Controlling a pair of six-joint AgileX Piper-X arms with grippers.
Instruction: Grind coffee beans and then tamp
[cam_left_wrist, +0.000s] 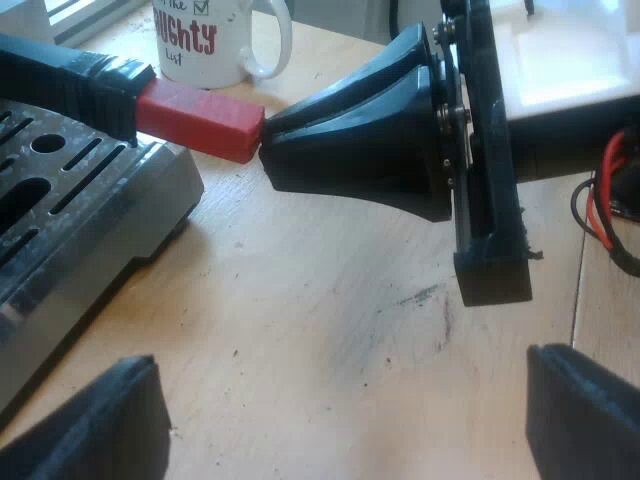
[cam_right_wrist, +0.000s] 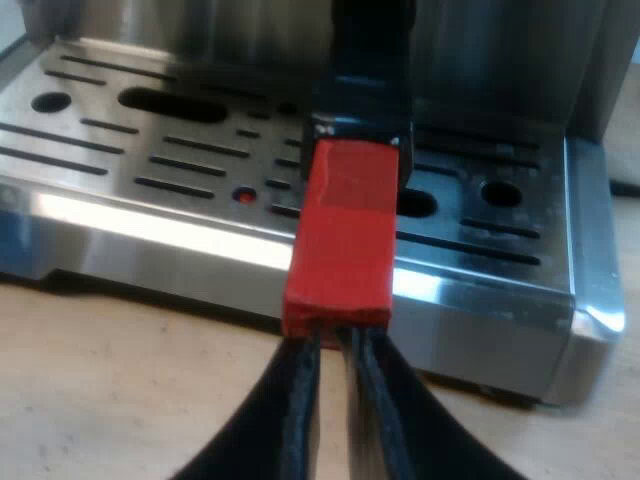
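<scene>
The holder's dark handle (cam_left_wrist: 60, 70) reaches out over the espresso machine's slotted drip tray (cam_left_wrist: 70, 210) and ends in a red block (cam_left_wrist: 200, 120). My right gripper (cam_left_wrist: 275, 140) is at the outer face of that red end (cam_right_wrist: 340, 235). Its two black fingers (cam_right_wrist: 295, 400) lie almost together, tips touching the red block's end and partly hidden beneath it. My left gripper (cam_left_wrist: 340, 400) hovers low over the wooden table beside the tray, open wide with nothing between its fingers (cam_left_wrist: 90, 420).
A white mug (cam_left_wrist: 215, 40) with red lettering stands on the table beyond the red handle end. The steel drip tray (cam_right_wrist: 150, 215) has a raised front edge and a rounded corner. Bare wooden tabletop (cam_left_wrist: 330, 300) lies under the left gripper.
</scene>
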